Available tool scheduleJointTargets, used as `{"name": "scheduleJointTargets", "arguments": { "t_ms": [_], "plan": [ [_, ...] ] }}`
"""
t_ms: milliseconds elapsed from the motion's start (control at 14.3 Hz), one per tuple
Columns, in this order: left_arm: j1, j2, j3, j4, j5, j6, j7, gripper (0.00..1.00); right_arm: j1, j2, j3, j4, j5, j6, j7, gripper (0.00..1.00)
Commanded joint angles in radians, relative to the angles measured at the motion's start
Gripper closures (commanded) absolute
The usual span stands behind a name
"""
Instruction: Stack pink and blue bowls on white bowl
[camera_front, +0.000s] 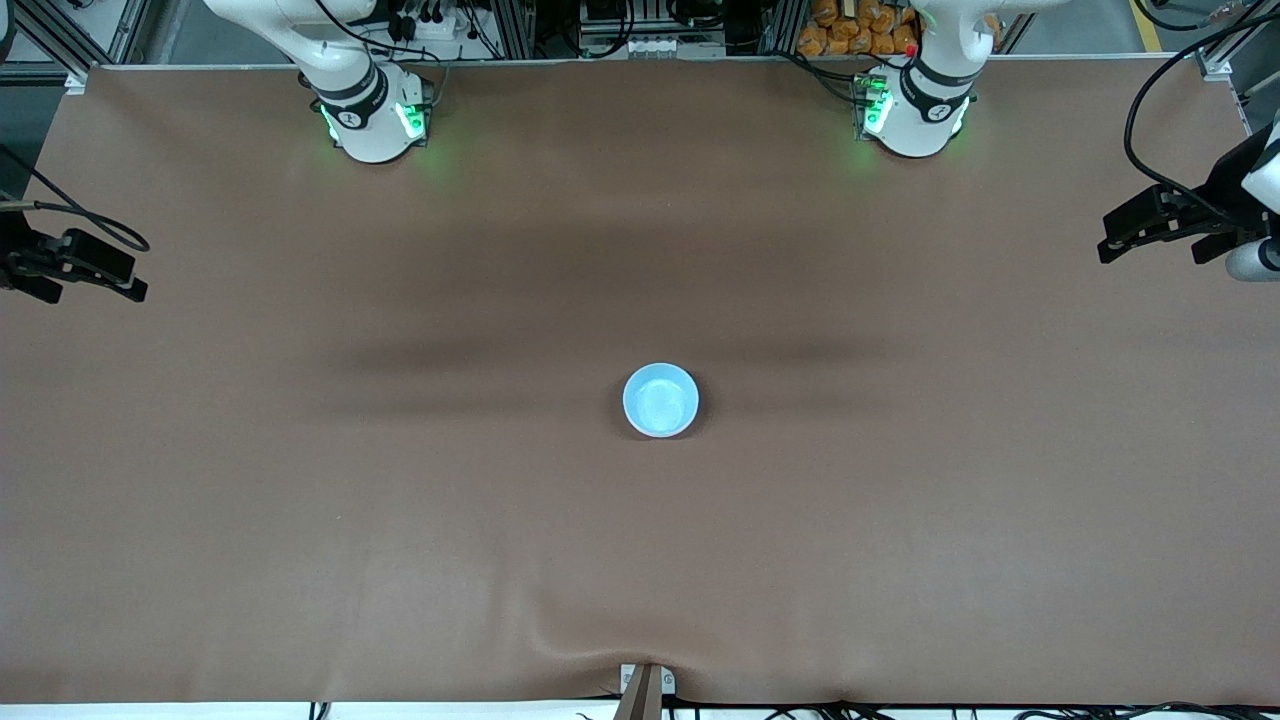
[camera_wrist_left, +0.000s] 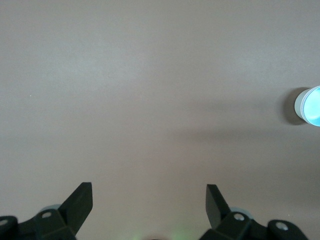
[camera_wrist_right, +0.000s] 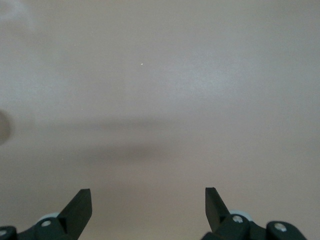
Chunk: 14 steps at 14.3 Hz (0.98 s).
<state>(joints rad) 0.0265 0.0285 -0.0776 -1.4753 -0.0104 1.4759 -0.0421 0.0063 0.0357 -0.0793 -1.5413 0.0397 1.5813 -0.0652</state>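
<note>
One stack is all I can see out on the brown surface (camera_front: 300, 520), sitting near the middle, roughly midway between the two arms' ends. On top is the blue bowl (camera_front: 660, 400), pale sky-blue and glossy, mouth up, a soft sheen inside. From the left wrist view a pale whitish wall shows just under its blue rim (camera_wrist_left: 313, 105), so it looks nested in something. I'd judge that is the white bowl with the pink one hidden between, but neither can be picked out on its own.

Both arms are parked wide. The left end effector (camera_front: 1165, 232) hangs over the left arm's end of the surface, fingers spread apart with nothing between them. The right end effector (camera_front: 75, 265) hangs over the right arm's end, equally spread and empty; in its own wrist view the dark fingertips (camera_wrist_right: 79, 205) frame only bare cloth.

Why so far out? My read is that the arms are keeping well clear of the stack so nothing nudges it. Nested and upright like that, the bowls look settled. If all three really are in there, the job seems done, or very nearly.
</note>
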Motion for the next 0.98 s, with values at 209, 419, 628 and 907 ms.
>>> {"name": "scheduleJointTargets", "arguments": {
  "t_ms": [209, 419, 628, 907],
  "plan": [
    [-0.005, 0.002, -0.007, 0.010, 0.006, 0.001, 0.005, 0.00, -0.019, 0.001, 0.053, 0.063, -0.029, -0.066, 0.036, 0.00],
    [-0.007, 0.004, -0.007, 0.009, 0.004, 0.001, 0.007, 0.00, -0.020, 0.000, 0.050, 0.061, -0.029, -0.066, 0.025, 0.00],
    [-0.007, 0.008, -0.007, 0.010, 0.004, 0.001, 0.007, 0.00, -0.020, 0.000, 0.049, 0.058, -0.029, -0.079, 0.022, 0.00],
    [-0.004, 0.008, -0.007, 0.006, 0.001, -0.003, 0.008, 0.00, -0.023, 0.000, 0.046, 0.055, -0.030, -0.107, 0.022, 0.00]
  ]
}}
